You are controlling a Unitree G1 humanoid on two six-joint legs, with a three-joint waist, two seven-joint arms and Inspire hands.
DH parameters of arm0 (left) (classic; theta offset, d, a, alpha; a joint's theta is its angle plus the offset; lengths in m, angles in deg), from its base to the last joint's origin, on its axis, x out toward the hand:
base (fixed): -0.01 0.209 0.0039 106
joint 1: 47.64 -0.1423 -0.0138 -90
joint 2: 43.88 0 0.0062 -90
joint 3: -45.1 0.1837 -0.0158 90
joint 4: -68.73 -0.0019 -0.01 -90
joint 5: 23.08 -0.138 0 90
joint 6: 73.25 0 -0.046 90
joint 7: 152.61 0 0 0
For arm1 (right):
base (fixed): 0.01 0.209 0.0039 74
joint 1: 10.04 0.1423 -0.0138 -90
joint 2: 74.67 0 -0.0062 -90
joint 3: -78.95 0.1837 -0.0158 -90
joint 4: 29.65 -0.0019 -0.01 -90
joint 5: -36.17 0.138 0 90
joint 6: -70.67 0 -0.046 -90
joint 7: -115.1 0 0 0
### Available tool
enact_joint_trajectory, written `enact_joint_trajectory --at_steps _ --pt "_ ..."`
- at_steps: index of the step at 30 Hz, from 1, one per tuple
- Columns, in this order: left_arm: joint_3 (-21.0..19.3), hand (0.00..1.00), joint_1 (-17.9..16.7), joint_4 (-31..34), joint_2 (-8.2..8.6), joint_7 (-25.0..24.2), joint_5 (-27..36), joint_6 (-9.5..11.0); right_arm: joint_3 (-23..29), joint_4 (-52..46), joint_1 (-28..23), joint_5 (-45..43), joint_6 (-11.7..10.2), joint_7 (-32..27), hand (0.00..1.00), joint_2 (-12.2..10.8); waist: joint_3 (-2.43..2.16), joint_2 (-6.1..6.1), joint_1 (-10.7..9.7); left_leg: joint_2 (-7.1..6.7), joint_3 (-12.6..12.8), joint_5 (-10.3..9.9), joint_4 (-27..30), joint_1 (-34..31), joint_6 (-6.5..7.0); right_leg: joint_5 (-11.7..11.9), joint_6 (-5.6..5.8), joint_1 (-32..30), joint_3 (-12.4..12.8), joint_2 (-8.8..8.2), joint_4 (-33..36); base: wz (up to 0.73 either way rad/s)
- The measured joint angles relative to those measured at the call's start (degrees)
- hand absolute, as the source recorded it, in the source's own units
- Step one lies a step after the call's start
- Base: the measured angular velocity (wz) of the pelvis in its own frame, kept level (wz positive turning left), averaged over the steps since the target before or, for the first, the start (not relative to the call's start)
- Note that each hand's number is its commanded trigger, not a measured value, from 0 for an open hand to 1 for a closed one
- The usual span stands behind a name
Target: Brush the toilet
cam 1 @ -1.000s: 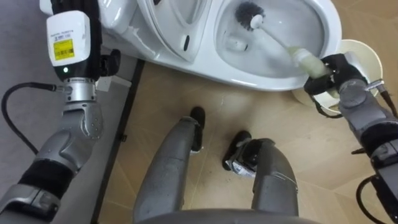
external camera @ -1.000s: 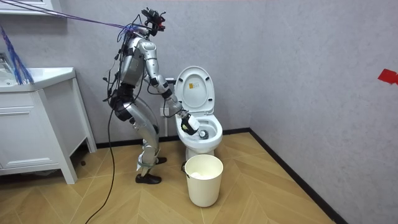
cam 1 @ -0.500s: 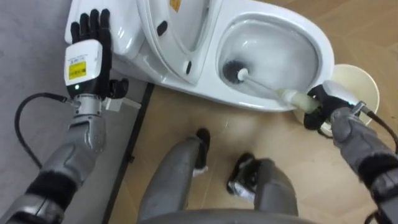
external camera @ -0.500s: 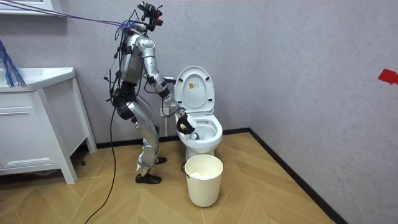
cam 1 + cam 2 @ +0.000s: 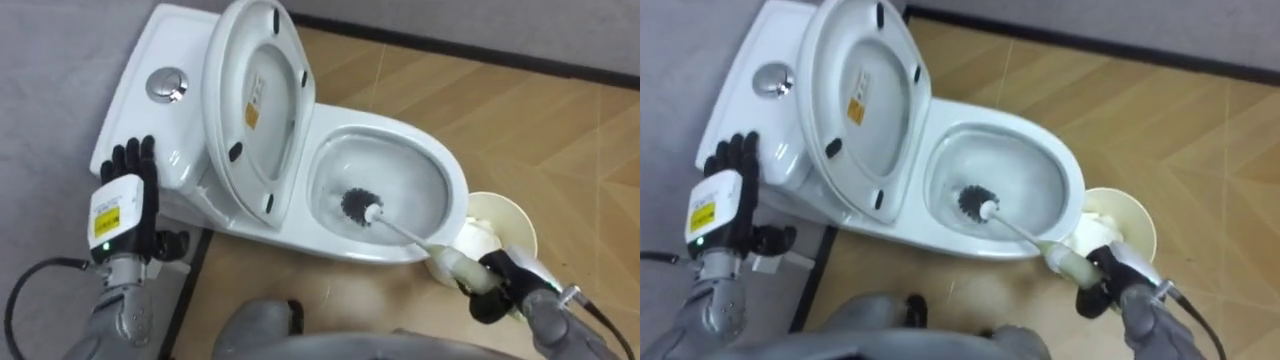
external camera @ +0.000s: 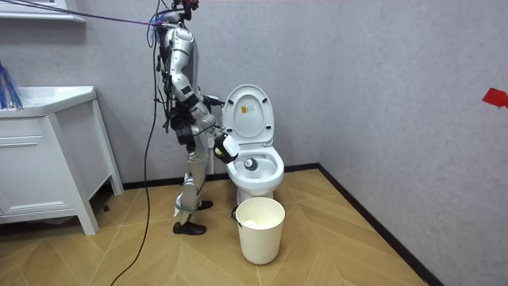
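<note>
A white toilet [image 5: 452, 190] stands with its lid [image 5: 255, 100] raised against the tank [image 5: 140, 120]. The toilet brush has its black bristle head [image 5: 355, 205] down inside the bowl. Its white handle [image 5: 410, 235] slants toward the lower right. My right hand [image 5: 500, 292] is shut on the thick end of that handle, just outside the bowl's near rim. My left hand [image 5: 125, 210] is open with straight fingers, held up beside the tank's left end and holding nothing. In the room view I stand upright at the toilet [image 6: 255, 163], on the room view's left of it.
A cream waste bin [image 5: 500, 222] stands on the wooden floor right by the bowl and my right hand; the room view has the bin [image 6: 259, 229] in front of the toilet. A white cabinet [image 6: 44, 159] stands at the room view's left. A grey wall runs behind the tank.
I have straightened from a deep bend, so the eye views pulled back and show the whole toilet. The brush head slid from the bowl's far side toward its middle, still held.
</note>
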Motion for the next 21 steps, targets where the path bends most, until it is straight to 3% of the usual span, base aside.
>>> enact_joint_trajectory --at_steps 1,2,6,10,14,21 --pt "-0.35 0.00 -0.92 0.14 0.25 0.00 0.11 0.00 0.49 -0.49 -0.65 0.27 0.00 -0.01 1.00 -0.41 -0.05 0.14 -0.06 -0.02 0.08 0.00 -0.52 0.93 0.00 0.05 0.08 0.89 0.12 0.07 -0.55 -0.09" --pt "-1.04 0.00 -2.05 0.13 1.07 0.05 1.19 0.17 1.47 -0.70 -1.66 1.34 0.00 -0.21 1.00 -1.38 0.24 -0.23 -0.15 -0.06 0.12 -0.17 -1.15 2.50 -0.14 0.35 0.20 2.77 0.19 0.41 -2.04 -0.08" --pt "-4.93 0.00 -4.22 -2.27 5.34 1.48 5.77 1.42 4.09 -0.95 -4.16 4.02 -1.27 -2.61 1.00 -5.04 0.04 -0.03 -0.40 -0.05 0.03 -0.92 -2.77 6.00 -0.64 0.64 0.13 6.46 0.62 1.37 -4.79 -0.06" --pt "-6.89 0.00 -5.66 -5.41 7.13 2.70 9.11 2.37 6.17 -1.09 -6.01 8.90 -2.41 -3.64 1.00 -6.40 -0.06 -0.05 -0.71 -0.15 0.05 -0.97 -3.37 8.00 -0.72 0.73 0.00 8.85 0.49 1.57 -5.79 0.00" --pt "-9.91 0.00 -6.74 -10.79 9.91 2.67 19.97 0.99 8.79 -0.95 -5.33 15.75 -2.41 -5.45 1.00 -6.83 -0.04 -0.02 -1.41 0.24 -0.10 -1.32 -3.60 9.24 -1.26 0.81 -0.13 9.77 0.78 1.87 -5.84 -0.05" --pt "-16.82 0.00 -7.63 -21.36 11.76 2.24 34.25 1.06 15.60 2.00 -3.83 28.46 -3.29 -11.66 1.00 -7.88 0.40 0.32 -1.87 0.33 -0.30 -2.23 -5.67 12.80 -1.59 1.00 -0.04 12.72 1.64 2.31 -6.82 0.00"
